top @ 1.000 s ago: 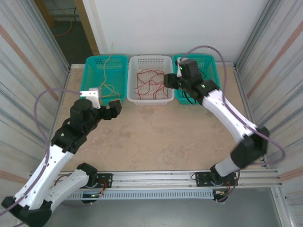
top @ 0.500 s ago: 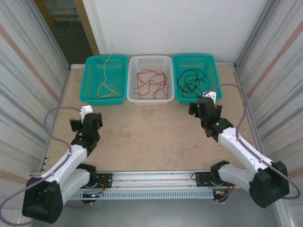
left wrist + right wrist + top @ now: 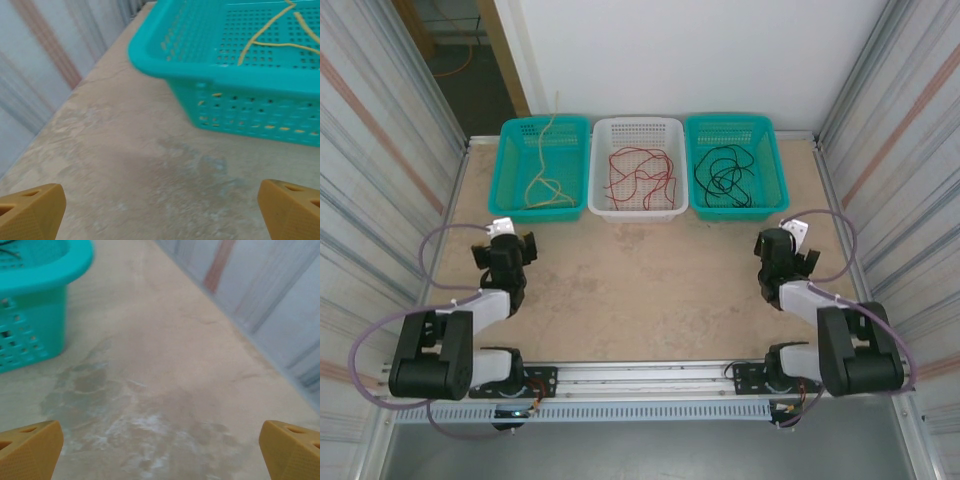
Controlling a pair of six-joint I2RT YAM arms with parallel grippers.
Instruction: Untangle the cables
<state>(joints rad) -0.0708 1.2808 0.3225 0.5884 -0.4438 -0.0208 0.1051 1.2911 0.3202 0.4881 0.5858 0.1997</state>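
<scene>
- The middle of the table [image 3: 640, 285] is left open for passage.
- At 12 o'clock, passage is blocked by a row of baskets [image 3: 635, 212].
- At 3 and 9 o'clock, room is bounded by walls [image 3: 892, 150].

Beige mottled stone-look tabletop [image 3: 640, 290] enclosed by ribbed silver-grey side panels [image 3: 380, 150] left and right and a plain white back wall [image 3: 680, 60]; brown wooden doorframe [image 3: 506, 50] at rear left.
</scene>
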